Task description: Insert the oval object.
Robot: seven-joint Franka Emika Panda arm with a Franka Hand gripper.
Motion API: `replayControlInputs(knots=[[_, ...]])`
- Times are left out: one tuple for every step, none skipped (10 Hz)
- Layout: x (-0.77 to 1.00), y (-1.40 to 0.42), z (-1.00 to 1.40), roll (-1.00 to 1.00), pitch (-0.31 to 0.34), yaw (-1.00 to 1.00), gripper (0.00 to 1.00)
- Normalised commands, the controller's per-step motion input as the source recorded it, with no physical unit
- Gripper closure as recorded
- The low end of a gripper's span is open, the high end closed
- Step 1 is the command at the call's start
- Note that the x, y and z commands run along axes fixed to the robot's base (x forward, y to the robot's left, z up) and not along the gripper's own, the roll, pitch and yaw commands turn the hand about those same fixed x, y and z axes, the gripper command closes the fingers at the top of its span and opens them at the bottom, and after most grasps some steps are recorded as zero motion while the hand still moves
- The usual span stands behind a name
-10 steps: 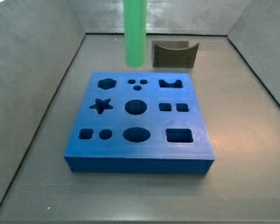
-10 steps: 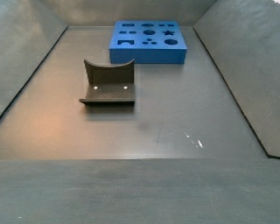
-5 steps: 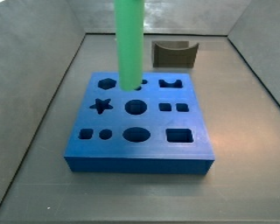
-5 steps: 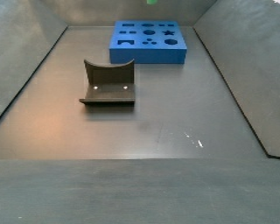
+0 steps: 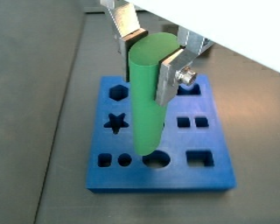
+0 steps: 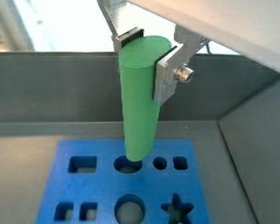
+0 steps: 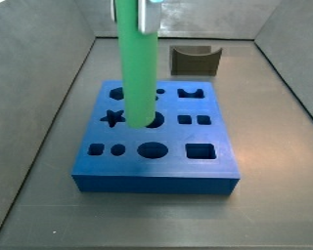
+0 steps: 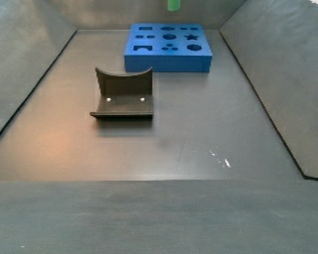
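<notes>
Wrist view: jaws (image 5: 152,54) clamping oval object (image 5: 150,105)

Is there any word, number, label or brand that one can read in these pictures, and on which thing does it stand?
None: no readable text shows in any view.
The blue block bears only cut-out shapes, no writing.
The green oval object, held in the gripper above the block, is plain.
The dark grey curved block and the grey floor show no marks or labels.

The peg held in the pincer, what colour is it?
Bright green. The oval object shows best in a wrist view, clamped in the pincer above the blue block.
</notes>
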Motion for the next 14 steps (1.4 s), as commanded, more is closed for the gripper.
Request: replayControlInputs(knots=[[0.00,-0.17,-0.22,0.10,0.023,-0.96,1.00],[-0.01,-0.09,-0.17,0.11,0.026,-0.99,1.00],[-0.04,-0.04,-0.14,0.13,0.026,-1.00,1.00],[-0.05,-0.02,-0.13,0.13,0.024,-1.00,1.00],[-0.05,-0.02,-0.13,0.13,0.023,-1.00,1.00],[-0.04,-0.02,-0.13,0.13,0.020,-1.00,1.00],[-0.04,-0.01,-0.13,0.13,0.014,-1.00,1.00],[-0.01,-0.02,-0.11,0.12,0.000,-1.00,1.00],[0.06,-0.11,0.00,0.02,0.000,-0.94,1.00],[0.26,-0.04,0.00,-0.03,0.000,-0.23,1.00],[0.02,-0.01,-0.03,0.00,0.000,0.00,1.00],[0.29,0.00,-0.26,0.00,-0.079,-0.45,1.00],[0.27,0.00,-0.37,0.00,-0.063,-0.44,1.00],[0.10,0.00,-0.37,0.01,-0.019,-0.37,1.00]])
